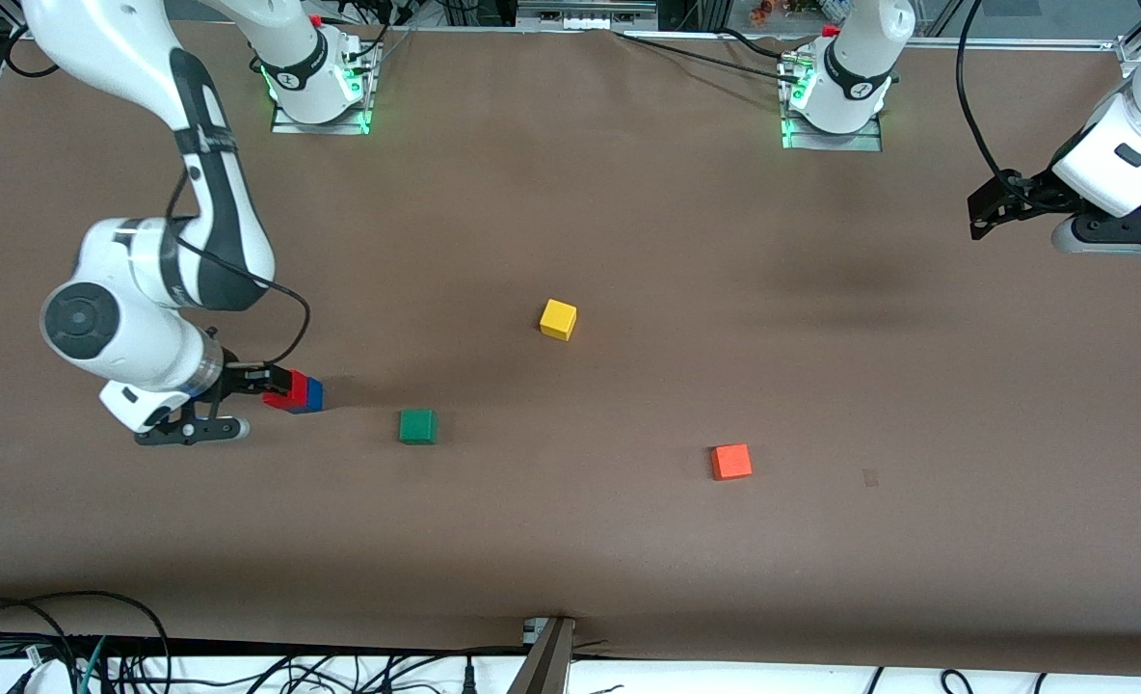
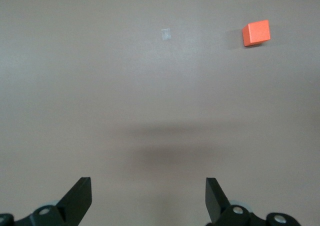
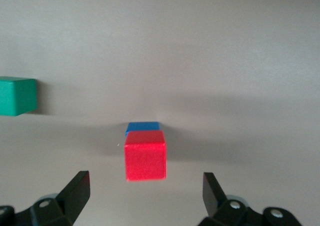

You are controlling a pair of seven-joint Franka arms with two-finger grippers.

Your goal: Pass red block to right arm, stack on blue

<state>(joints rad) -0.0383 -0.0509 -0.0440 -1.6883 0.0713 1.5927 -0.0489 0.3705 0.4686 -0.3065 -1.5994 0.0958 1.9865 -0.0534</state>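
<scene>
Right gripper (image 3: 145,196) hangs low over the right arm's end of the table, fingers spread wide and holding nothing, with the red block (image 3: 145,155) below them and not touched. That red block sits on top of the blue block (image 3: 142,126), only a strip of blue showing past its edge in the right wrist view. From the front, the stack stands just beside the gripper's fingertips.

Left gripper (image 2: 148,198) waits up in the air at the left arm's end of the table, also wide open and empty.

Five blocks are on the brown table (image 1: 628,212), one of each colour: red, blue, a green block (image 1: 417,426) near the stack, a yellow block (image 1: 558,319) around the middle, and an orange block (image 1: 730,462) toward the left arm's end. Nothing lies between the stack and the green block.
</scene>
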